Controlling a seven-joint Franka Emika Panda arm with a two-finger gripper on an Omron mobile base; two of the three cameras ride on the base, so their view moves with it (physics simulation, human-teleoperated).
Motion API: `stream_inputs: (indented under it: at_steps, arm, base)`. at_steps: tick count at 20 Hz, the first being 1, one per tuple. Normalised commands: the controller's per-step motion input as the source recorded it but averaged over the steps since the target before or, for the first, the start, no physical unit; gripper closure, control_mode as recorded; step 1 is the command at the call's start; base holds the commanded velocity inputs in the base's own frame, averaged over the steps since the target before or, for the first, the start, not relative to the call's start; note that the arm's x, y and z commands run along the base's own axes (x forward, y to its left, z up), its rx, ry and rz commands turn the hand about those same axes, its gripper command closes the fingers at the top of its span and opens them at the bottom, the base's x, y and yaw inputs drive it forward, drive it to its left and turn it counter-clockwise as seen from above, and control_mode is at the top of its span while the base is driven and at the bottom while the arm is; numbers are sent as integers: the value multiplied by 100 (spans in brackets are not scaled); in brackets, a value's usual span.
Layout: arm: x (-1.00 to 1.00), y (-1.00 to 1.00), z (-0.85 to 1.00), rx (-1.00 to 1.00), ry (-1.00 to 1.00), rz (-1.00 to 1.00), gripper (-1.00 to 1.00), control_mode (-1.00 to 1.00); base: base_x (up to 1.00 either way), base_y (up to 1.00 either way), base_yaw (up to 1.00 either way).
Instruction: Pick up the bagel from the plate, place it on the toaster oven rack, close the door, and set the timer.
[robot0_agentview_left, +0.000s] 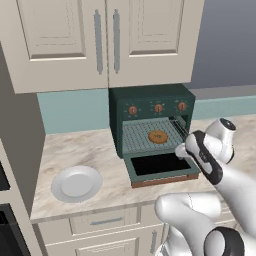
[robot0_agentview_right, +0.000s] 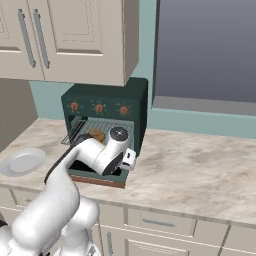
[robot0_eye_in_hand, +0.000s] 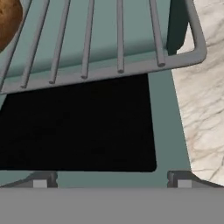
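Note:
The golden-brown bagel lies on the wire toaster oven rack, which is slid part way out of the dark green oven. The door hangs open, lying flat, with its dark glass facing up and its copper handle at the front. My gripper hovers over the door's right side, just in front of the rack's front right corner. It is open, with nothing between its fingertips. The white plate sits bare on the counter to the oven's left.
Three copper knobs run across the oven's top panel. Cream wall cabinets hang above. Marble counter stretches right of the oven, with a window behind it.

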Motion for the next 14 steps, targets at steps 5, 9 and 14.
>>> stream_inputs:
  at_steps: [5,9,14]
  arm:
    - [58,0,-13,0,0,0,-100,-100]
    - [64,0,0,1,2,0,-100,-100]
    - [68,0,0,0,3,0,-100,-100]
  base:
    - [0,0,0]
    - [0,0,0]
    - [0,0,0]
